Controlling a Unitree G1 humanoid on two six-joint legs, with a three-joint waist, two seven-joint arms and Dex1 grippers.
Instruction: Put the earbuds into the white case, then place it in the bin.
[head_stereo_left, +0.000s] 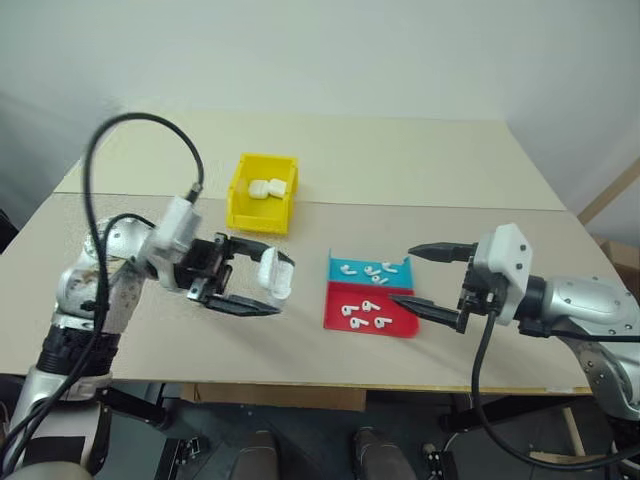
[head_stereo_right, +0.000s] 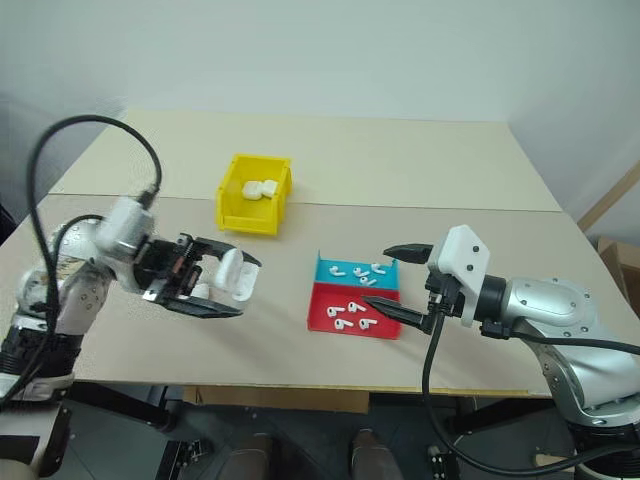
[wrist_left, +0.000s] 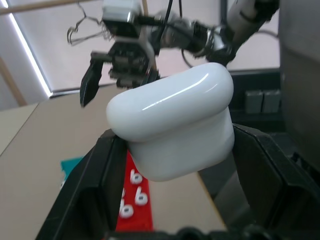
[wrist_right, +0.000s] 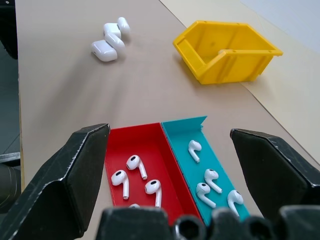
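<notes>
Left wrist view: white case (wrist_left: 172, 127) clamped between left gripper's fingers (wrist_left: 270, 170).

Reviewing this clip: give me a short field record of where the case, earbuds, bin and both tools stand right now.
left tool: shut on white case, held above the table
right tool: open, empty, beside the tray
earbuds: loose in red and blue tray
yellow bin: holds white cases already
spare cases: on the table
stage: no earbud picked yet
</notes>
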